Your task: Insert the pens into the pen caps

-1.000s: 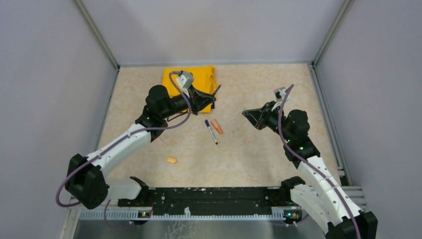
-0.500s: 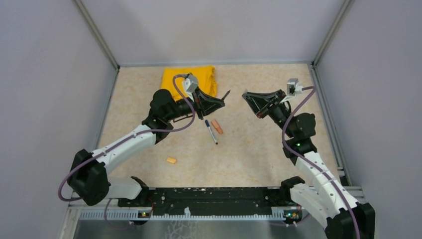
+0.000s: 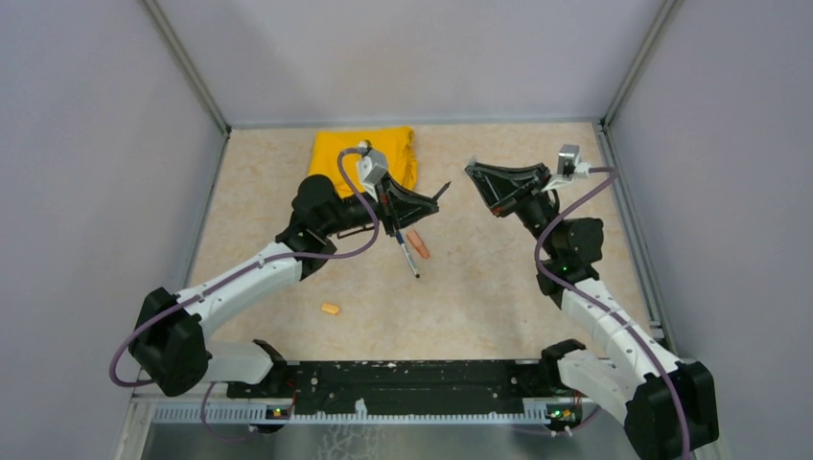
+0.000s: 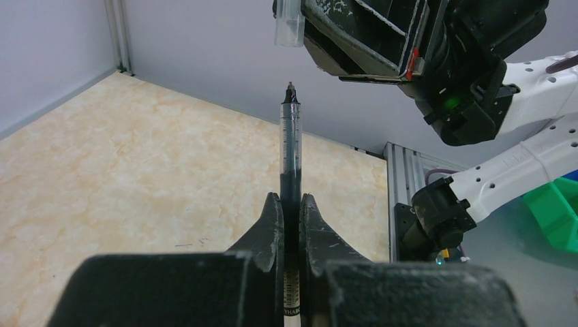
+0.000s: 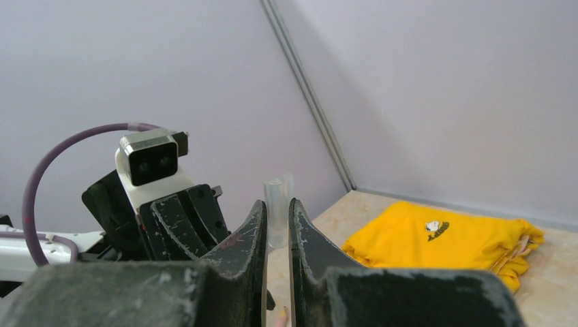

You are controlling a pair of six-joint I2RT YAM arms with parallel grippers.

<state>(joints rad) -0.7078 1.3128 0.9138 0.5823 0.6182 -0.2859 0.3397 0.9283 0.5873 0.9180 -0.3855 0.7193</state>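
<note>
Capping is happening in the air above the far middle of the table surface (image 3: 499,287). The left gripper (image 4: 291,204) is clamping the dark pen (image 4: 291,150) low on its barrel, tip pointing out at the right gripper (image 5: 277,221), which is pinching a translucent cap (image 5: 276,201) with most of it sticking out past the fingers. In the left wrist view the cap is sitting just above the pen tip, apart from it and not yet over it. The step is calling for lining up the two axes first, then pushing straight along the barrel. Going in at an angle is risking the tip jamming on the cap rim, or the cap slipping, since little of it is gripped. A slow, short push until it seats is looking best. The silver-white pen (image 3: 407,254) with a dark blue end and an orange marker (image 3: 417,243) are lying side by side mid-surface. The light orange cap (image 3: 330,309) is lying toward the near left, and the yellow cloth (image 3: 369,153) at the far edge.
</note>
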